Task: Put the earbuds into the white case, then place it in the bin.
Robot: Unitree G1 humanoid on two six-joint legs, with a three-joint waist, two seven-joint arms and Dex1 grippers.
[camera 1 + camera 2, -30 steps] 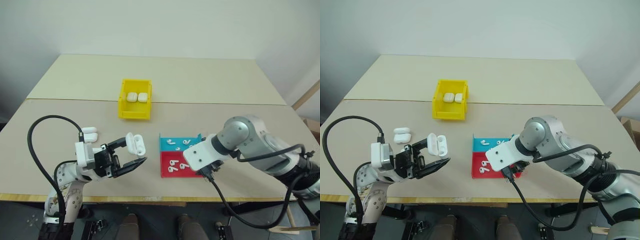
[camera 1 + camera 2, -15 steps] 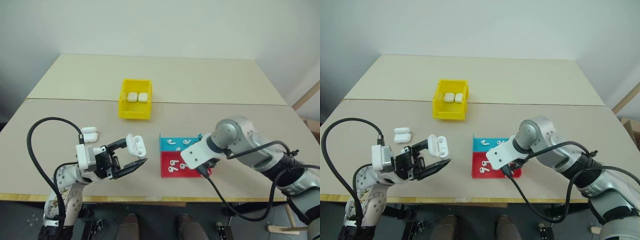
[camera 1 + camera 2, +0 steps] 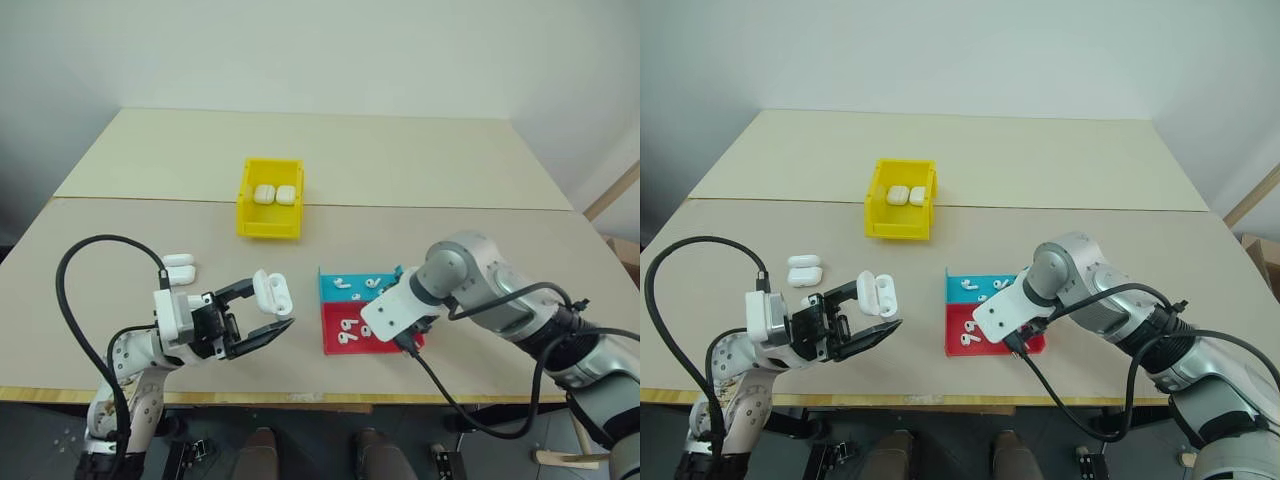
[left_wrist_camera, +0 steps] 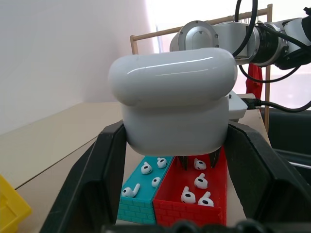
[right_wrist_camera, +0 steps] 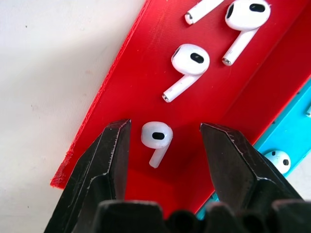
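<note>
Earbud, tiny glossy white plastic, lies centred between your right tool's open fingers, in the shallow red tray.
Its stem runs along the gap; your left tool grips the glossy white case.

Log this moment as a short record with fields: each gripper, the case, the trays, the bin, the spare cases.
left gripper: shut on the white case, held above the table, lid open
right gripper: open, fingers down in the red tray, straddling one earbud, not yet closed on it
red tray: more loose earbuds inside
blue tray: beside the red tray, a few earbuds in it
yellow bin: two closed cases lying in it
spare cases: one on the table near the left arm
</note>
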